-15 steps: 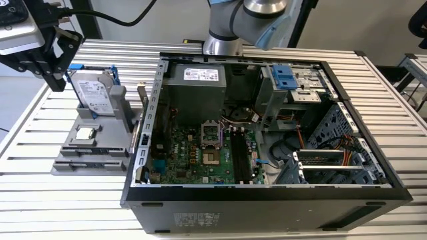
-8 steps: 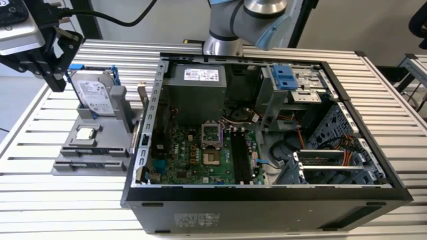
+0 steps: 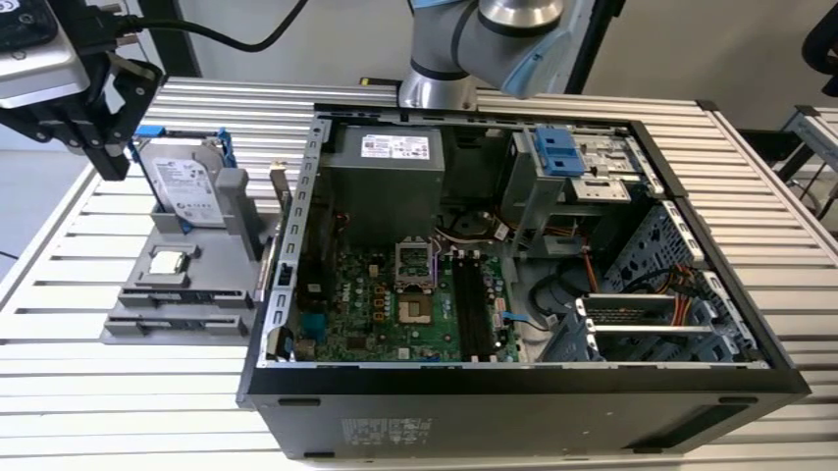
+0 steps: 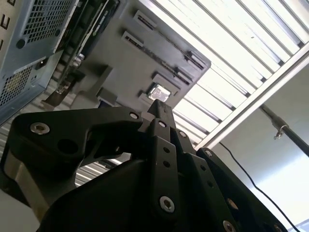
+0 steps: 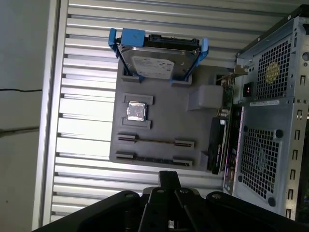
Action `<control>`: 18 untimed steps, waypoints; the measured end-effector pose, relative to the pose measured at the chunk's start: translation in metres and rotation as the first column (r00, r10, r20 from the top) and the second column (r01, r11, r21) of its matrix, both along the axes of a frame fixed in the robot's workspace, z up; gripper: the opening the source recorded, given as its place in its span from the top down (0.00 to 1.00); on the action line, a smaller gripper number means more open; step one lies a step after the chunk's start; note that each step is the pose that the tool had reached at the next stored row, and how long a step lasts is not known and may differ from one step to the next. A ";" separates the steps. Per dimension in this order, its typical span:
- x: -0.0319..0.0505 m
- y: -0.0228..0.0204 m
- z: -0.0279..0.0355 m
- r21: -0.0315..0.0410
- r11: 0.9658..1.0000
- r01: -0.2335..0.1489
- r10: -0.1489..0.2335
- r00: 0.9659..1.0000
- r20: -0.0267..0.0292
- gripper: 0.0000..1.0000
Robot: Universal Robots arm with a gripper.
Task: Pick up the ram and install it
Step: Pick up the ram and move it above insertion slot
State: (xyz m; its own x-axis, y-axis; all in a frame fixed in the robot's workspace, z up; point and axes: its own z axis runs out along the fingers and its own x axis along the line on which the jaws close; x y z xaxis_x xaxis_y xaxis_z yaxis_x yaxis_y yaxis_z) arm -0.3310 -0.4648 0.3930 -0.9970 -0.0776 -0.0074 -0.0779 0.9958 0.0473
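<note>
The ram (image 5: 154, 141) is a thin green stick standing on edge in a slot of the grey holder (image 5: 164, 121) on the table, beside the open computer case. My gripper (image 3: 112, 162) hangs high above the holder's near end, at the exterior view's left. In both wrist views its black fingers (image 5: 169, 178) meet in one tip (image 4: 159, 107) with nothing between them. It is well clear of the ram. The motherboard's black slots (image 3: 474, 304) lie inside the case (image 3: 524, 245).
On the holder stand a silver hard drive with blue rails (image 3: 183, 182) and a small square processor chip (image 3: 167, 262). An expansion card (image 3: 281, 211) stands between holder and case. The case wall (image 3: 294, 245) rises next to the holder. The arm's base (image 3: 439, 59) is behind the case.
</note>
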 end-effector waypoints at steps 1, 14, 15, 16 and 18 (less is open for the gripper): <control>0.0000 0.0000 0.0000 0.000 1.000 -0.011 0.011 1.000 0.000 1.00; -0.0004 0.0000 0.0000 -0.004 0.987 -0.164 0.164 0.987 0.000 1.00; -0.0004 0.0000 0.0000 -0.004 0.984 -0.176 0.176 0.984 0.000 1.00; -0.0004 0.0000 0.0000 -0.004 0.982 -0.190 0.190 0.982 -0.001 1.00; -0.0004 0.0000 0.0000 -0.005 0.976 -0.217 0.217 0.976 -0.001 1.00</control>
